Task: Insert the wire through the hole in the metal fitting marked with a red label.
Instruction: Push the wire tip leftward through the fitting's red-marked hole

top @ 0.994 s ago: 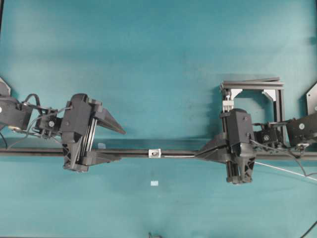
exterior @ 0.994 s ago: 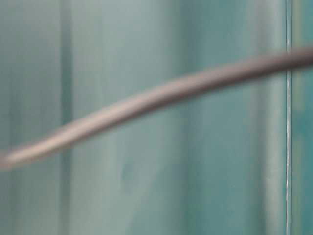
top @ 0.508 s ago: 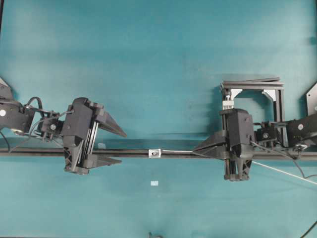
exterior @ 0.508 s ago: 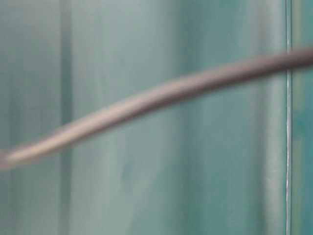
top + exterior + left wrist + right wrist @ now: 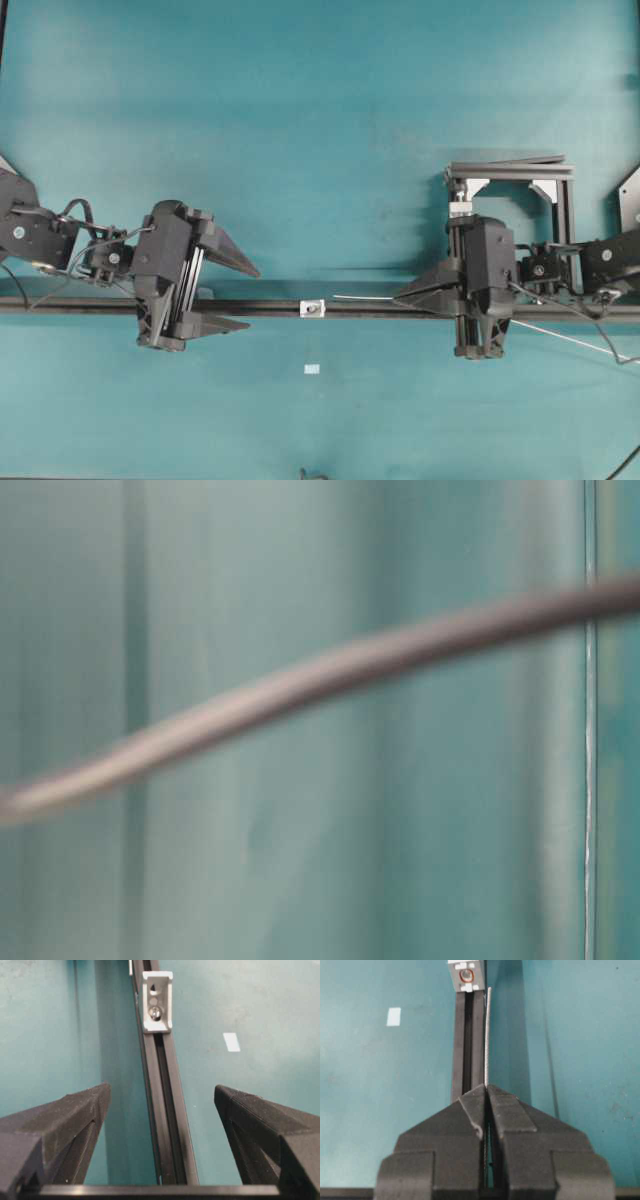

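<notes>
since the earlier frame the wire's (image 5: 365,298) free tip has drawn back from the metal fitting (image 5: 314,308), leaving a gap along the rail, and the left gripper (image 5: 236,294) has shifted slightly toward the fitting. taking the fitting as the landmark: the teal table (image 5: 300,120) spreads all round it; the long black rail (image 5: 270,309) runs under it and carries it, stretching away on both sides. a black frame with a white clamp (image 5: 510,180) stands well off beyond the right gripper (image 5: 400,296). the left gripper sits on the opposite side, jaws spread wide and straddling the rail, nothing between them. the right gripper is pinched tight on the wire, whose tip points at the fitting just beside the rail, short of the hole (image 5: 466,975). a small pale tape square (image 5: 311,370) lies near the fitting, off the rail.
</notes>
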Robot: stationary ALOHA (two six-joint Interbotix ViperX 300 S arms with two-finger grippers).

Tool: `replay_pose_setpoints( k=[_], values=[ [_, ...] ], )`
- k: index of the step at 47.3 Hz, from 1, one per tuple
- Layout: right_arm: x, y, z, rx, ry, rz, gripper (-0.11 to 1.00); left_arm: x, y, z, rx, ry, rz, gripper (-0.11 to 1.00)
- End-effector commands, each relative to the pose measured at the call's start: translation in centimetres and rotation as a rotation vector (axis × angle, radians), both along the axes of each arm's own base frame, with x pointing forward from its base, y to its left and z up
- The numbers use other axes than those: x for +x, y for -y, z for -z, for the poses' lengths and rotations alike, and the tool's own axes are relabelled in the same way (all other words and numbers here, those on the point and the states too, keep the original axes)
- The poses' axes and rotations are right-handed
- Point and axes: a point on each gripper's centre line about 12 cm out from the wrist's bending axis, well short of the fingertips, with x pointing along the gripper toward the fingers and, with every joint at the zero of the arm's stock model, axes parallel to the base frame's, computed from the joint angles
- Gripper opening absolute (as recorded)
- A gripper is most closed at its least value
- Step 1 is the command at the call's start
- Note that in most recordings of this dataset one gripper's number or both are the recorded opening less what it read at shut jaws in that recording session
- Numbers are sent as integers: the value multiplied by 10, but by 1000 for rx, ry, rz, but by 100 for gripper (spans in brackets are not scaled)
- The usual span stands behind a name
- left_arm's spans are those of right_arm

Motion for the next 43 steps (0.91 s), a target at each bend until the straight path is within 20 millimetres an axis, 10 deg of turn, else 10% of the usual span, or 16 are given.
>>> replay_pose_setpoints(
  k=[1,43],
  values=[
    [3,-2,-5,4,26,1,-1,4,3,-8,-7,33,7,77],
    [3,-8,-6,0,40,-20,-1,6,3,-8,-5,37,9,77]
  ],
)
